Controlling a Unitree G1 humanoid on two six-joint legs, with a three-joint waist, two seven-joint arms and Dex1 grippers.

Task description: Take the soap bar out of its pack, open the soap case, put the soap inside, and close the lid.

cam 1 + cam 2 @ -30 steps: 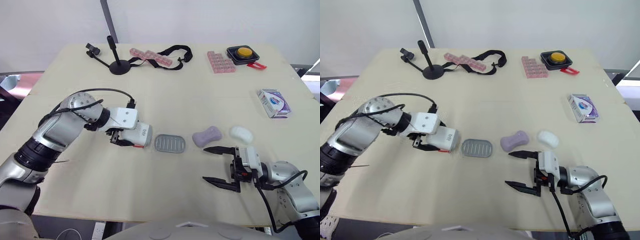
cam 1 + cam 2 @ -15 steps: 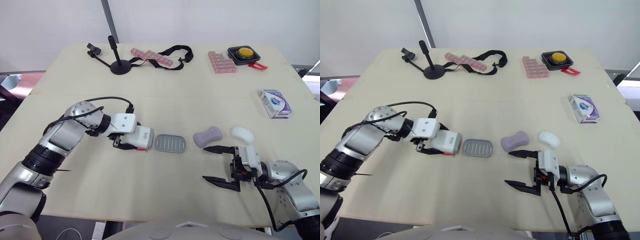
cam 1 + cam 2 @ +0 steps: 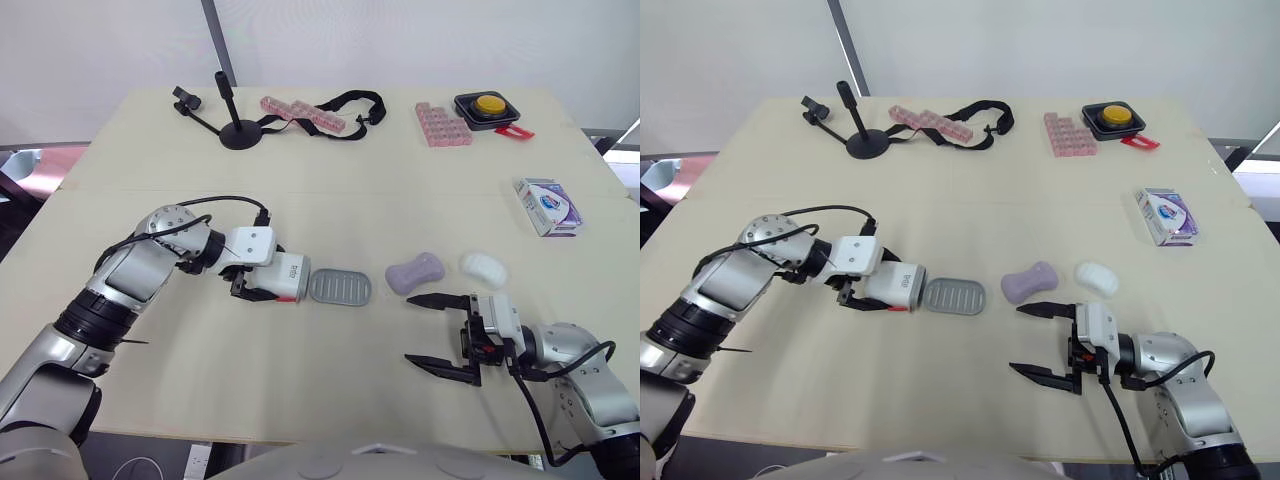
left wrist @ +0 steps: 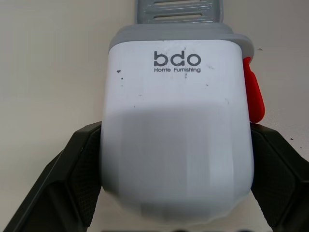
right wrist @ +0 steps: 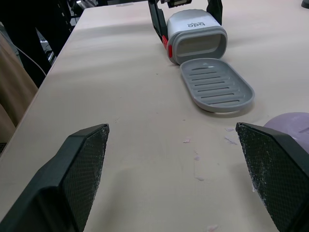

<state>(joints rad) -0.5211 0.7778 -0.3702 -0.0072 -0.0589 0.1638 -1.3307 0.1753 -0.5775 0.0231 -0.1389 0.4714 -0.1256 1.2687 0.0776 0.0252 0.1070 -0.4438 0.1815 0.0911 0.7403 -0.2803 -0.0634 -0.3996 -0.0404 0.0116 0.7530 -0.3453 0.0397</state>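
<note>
Beige table (image 3: 400, 180); left tool (image 4: 175, 145) tight on soap case (image 3: 282, 276), grey tray (image 4: 176, 9) cut off beyond; right tool (image 3: 412, 328) wide

My fingers (image 5: 82, 169) are black with a fine cross-hatch on the pads. The soap case (image 4: 176, 125) is white with a grey rim, black lettering and a red latch (image 4: 254, 94). Its tray (image 3: 340, 287) is grey with ribbed slots. To the right lie a lilac soap bar (image 3: 414, 272) and a white soap (image 3: 482, 267). The pack (image 3: 547, 206), far right, is white with purple and blue. The table (image 3: 350, 190) is pale beige.
</note>
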